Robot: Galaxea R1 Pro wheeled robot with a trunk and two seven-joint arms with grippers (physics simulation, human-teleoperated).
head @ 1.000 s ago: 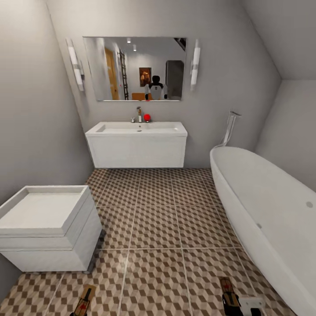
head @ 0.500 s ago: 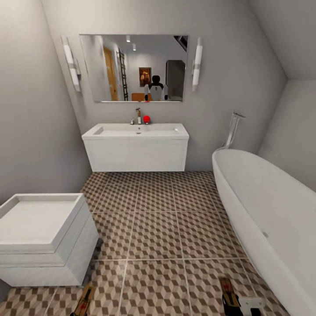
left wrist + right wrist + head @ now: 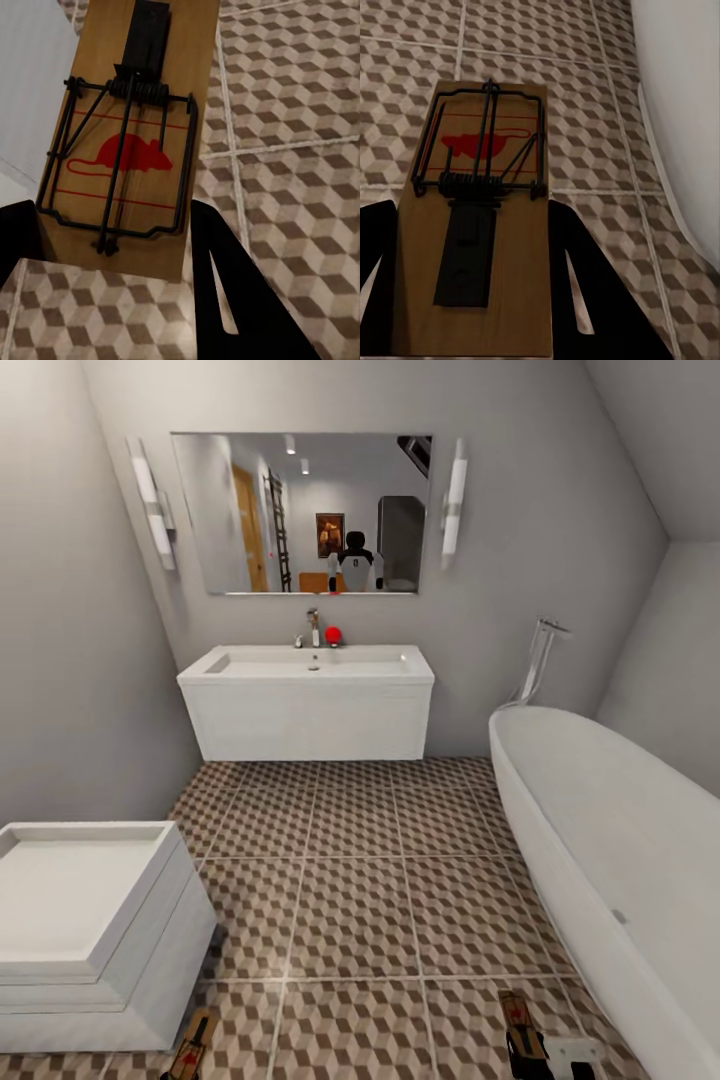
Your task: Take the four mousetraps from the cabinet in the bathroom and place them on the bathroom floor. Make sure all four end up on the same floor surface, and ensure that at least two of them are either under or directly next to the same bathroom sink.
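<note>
**A:** Mousetraps, two of them, one per gripper. Left gripper [image 3: 112, 285] clamped on the near end of a mousetrap [image 3: 131, 142], black fingers [image 3: 240, 300] on either side of the wooden board. Red mouse print and dark wire spring on top, plain as day. Held above the bathroom floor [image 3: 292, 150], not touching it.

**B:** Same deal on the other side? Right gripper [image 3: 472, 300] closed around the second mousetrap [image 3: 480, 202]?

**A:** Yep, gripped by the board's edges, wire bar and red print pointing away from the wrist. Cube-pattern tiles underneath, white bathtub [image 3: 682, 112] wall just beside it.

**B:** And from the head camera?

**A:** Both traps peeking in at the bottom edge: left one [image 3: 193, 1043] near the white square cabinet [image 3: 85, 930], right one [image 3: 516, 1012] close to the tub [image 3: 610, 840]. Right gripper [image 3: 545, 1055] partly cut off by the frame there, left gripper barely visible.

**B:** Sink location?

**A:** Straight ahead against the far wall: white wall-hung sink [image 3: 308, 705] with a chrome faucet [image 3: 314, 626], small red thing [image 3: 334, 634] next to the faucet, can't tell what. Mirror [image 3: 300, 510] above, light bars on both sides. Open stretch of tiled floor [image 3: 350, 880] between the traps and the sink, so both well apart from it.
</note>
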